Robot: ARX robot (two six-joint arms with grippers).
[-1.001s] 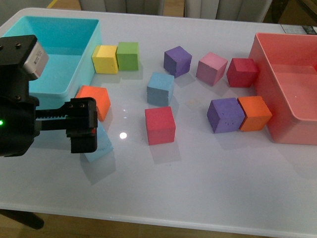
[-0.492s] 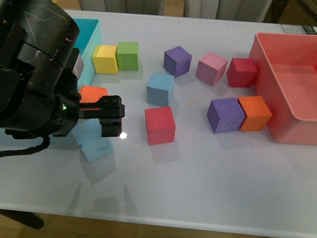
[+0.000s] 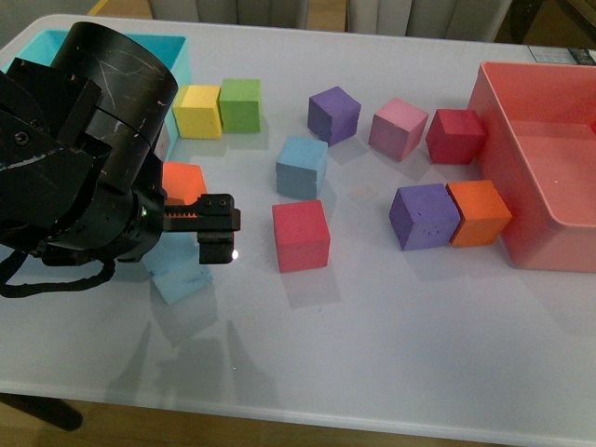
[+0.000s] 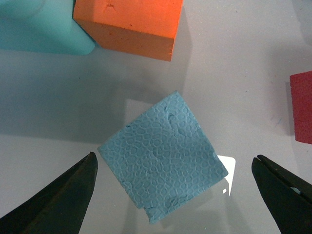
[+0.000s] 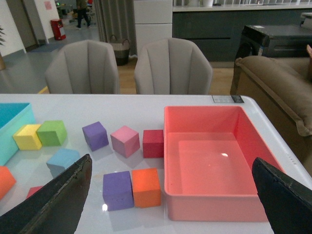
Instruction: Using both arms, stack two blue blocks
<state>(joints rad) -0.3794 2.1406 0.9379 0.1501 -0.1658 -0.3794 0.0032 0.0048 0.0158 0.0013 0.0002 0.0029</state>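
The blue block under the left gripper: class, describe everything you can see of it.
The blue block is a pale foam cube with a pebbled, slightly dented top. It lies flat on the table, turned cornerwise between the open fingers of the left gripper, with no grip visible yet. It stands apart from the orange block.

A red cube point(image 3: 301, 235) lies near the middle of the white table point(image 3: 391, 354). At its 3 o'clock a purple cube point(image 3: 424, 216) touches an orange cube point(image 3: 480, 212); at 11 o'clock a yellow cube point(image 3: 197, 111) touches a green cube point(image 3: 240, 104).
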